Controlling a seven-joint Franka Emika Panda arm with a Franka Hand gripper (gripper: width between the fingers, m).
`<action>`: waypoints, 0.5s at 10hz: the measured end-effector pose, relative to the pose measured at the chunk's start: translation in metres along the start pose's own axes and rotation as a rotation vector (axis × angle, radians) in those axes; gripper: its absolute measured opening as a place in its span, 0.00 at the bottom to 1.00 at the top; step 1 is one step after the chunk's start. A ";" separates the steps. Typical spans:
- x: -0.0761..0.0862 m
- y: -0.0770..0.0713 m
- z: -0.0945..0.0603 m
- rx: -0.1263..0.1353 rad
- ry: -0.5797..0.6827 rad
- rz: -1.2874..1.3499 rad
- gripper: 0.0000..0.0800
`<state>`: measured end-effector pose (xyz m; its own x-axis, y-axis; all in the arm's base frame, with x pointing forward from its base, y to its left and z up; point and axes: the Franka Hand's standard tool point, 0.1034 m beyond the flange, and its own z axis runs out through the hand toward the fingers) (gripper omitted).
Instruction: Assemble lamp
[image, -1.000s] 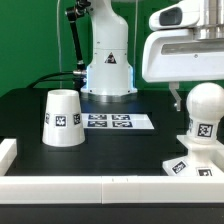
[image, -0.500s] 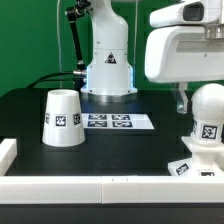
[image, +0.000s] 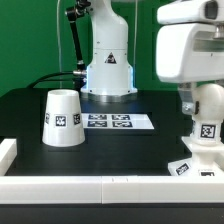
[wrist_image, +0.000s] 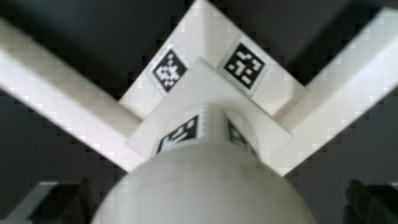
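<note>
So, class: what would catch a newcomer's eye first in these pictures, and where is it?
The big white end effector hangs over the round bulb on its square base, at the exterior view's right. The cone shade stands alone at that view's left.

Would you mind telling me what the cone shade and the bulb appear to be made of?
Shade: likely white plastic, matte; even colour, soft shading, no glare. Bulb: apparently the same smooth white plastic, opaque rather than glass; only faint highlights on its rounded head.
</note>
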<state>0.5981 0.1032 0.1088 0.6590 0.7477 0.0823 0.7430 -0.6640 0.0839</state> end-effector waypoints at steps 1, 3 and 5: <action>0.003 0.002 0.001 -0.004 -0.019 -0.112 0.87; 0.013 0.000 0.000 -0.006 -0.041 -0.223 0.87; 0.018 -0.003 0.003 -0.008 -0.058 -0.383 0.87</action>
<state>0.6080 0.1187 0.1075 0.3396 0.9405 -0.0132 0.9358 -0.3364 0.1056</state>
